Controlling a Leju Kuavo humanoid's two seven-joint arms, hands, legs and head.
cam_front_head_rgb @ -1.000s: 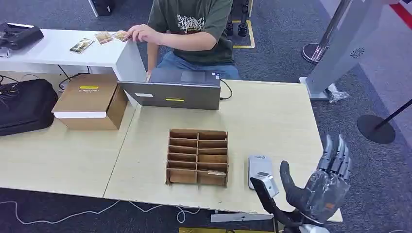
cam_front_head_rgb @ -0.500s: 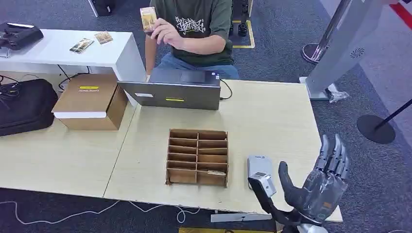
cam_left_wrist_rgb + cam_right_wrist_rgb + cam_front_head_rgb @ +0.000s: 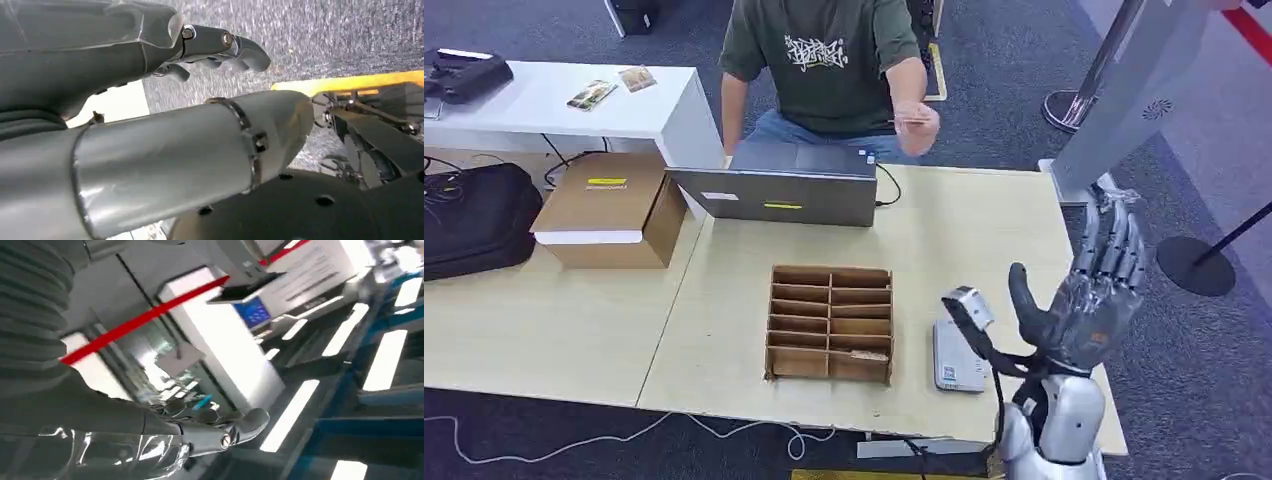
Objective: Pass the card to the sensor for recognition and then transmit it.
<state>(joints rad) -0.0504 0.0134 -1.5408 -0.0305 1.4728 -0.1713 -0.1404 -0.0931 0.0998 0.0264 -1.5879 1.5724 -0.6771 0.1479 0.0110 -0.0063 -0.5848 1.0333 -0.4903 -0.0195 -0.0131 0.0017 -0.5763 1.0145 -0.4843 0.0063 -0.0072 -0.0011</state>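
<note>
The right hand [image 3: 1092,300] stood raised and empty with fingers spread above the counter [image 3: 984,250] beside the grey sensor [image 3: 954,355], while the card [image 3: 911,121] was pinched in a person's hand [image 3: 916,128] behind the laptop [image 3: 776,185].

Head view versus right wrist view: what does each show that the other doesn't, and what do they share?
The head view alone gives the table, the wooden compartment tray, the grey card sensor, the laptop, the cardboard box and a person holding a card out over the table's far side. The right wrist view alone looks up at a white pillar with a red stripe, a blue screen and ceiling light strips. Both include the right robot hand, raised and open, holding nothing.
</note>
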